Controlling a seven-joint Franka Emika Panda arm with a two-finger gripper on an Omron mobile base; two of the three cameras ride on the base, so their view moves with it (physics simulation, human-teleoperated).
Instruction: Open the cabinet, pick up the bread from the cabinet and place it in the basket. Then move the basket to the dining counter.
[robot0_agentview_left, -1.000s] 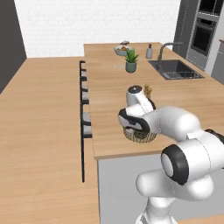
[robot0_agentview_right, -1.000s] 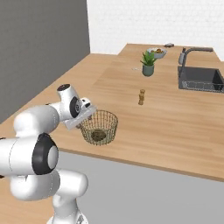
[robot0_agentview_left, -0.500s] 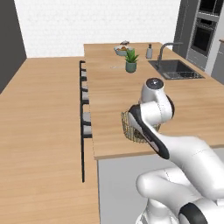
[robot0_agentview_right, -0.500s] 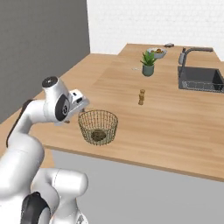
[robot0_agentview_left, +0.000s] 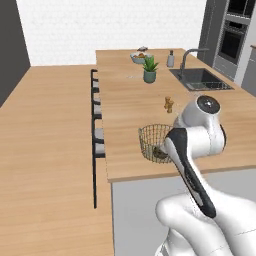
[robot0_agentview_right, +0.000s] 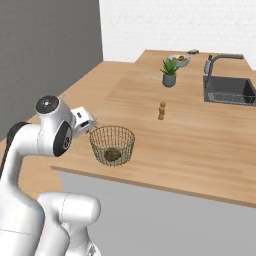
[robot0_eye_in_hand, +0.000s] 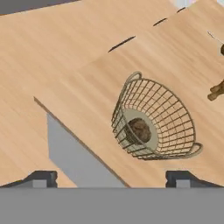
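Observation:
The basket (robot0_eye_in_hand: 153, 118) of tan wire mesh stands upright near the front corner of the dining counter (robot0_eye_in_hand: 87, 87). The bread (robot0_eye_in_hand: 139, 130), a dark brown lumpy roll, lies on its flat beige bottom. My gripper (robot0_eye_in_hand: 111, 179) is open, with nothing between its fingers, and hangs back from the basket above the counter's edge. In the right base view the gripper (robot0_agentview_right: 87, 122) is just left of the basket (robot0_agentview_right: 112, 145), apart from its rim. In the left base view my arm covers part of the basket (robot0_agentview_left: 152, 140). The cabinet is beyond the sink.
A small wooden figure (robot0_agentview_right: 161, 111) stands behind the basket. Farther back are a potted plant (robot0_agentview_right: 169, 72), a bowl (robot0_agentview_right: 180, 60) and the dark sink (robot0_agentview_right: 230, 90) with its faucet. Black stools (robot0_agentview_left: 97, 115) line the counter's left side.
My hand has drawn back and up from the basket's rim toward the counter's edge, and the jaws have opened a little wider. The basket with the bread stays put.

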